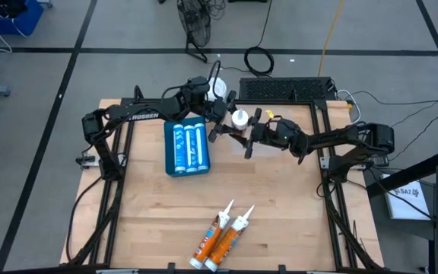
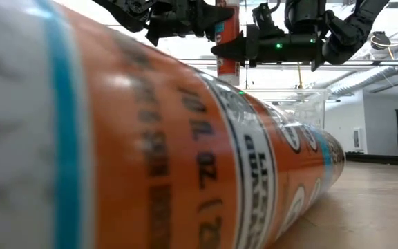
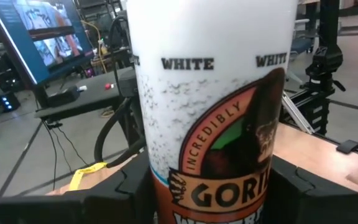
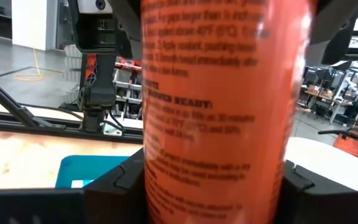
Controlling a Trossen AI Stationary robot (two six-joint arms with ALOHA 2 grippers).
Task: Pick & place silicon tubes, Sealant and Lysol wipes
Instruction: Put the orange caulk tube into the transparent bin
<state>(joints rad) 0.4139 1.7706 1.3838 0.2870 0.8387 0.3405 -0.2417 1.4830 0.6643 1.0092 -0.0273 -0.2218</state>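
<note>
Upper centre of the high view, the left gripper (image 1: 220, 114) and right gripper (image 1: 251, 135) both clamp one upright Gorilla sealant tube (image 1: 239, 120) from opposite sides, its long axis vertical, just right of the blue tray (image 1: 171, 164).

Overhead, the light is even and flat, the wooden worktop (image 1: 280, 198) evenly lit with only faint, soft shadows under the arms. Down at worktop level, a sealant tube (image 2: 150, 152) sits right against the lens, hugely blurred at the left of the frame, its print sharpening toward the right; windows behind blow out white across the upper frame, leaving the arms as dark silhouettes. In the left wrist view the held tube (image 3: 213, 106) glares white at the top. The right wrist view's orange label is softly out of focus.
</note>
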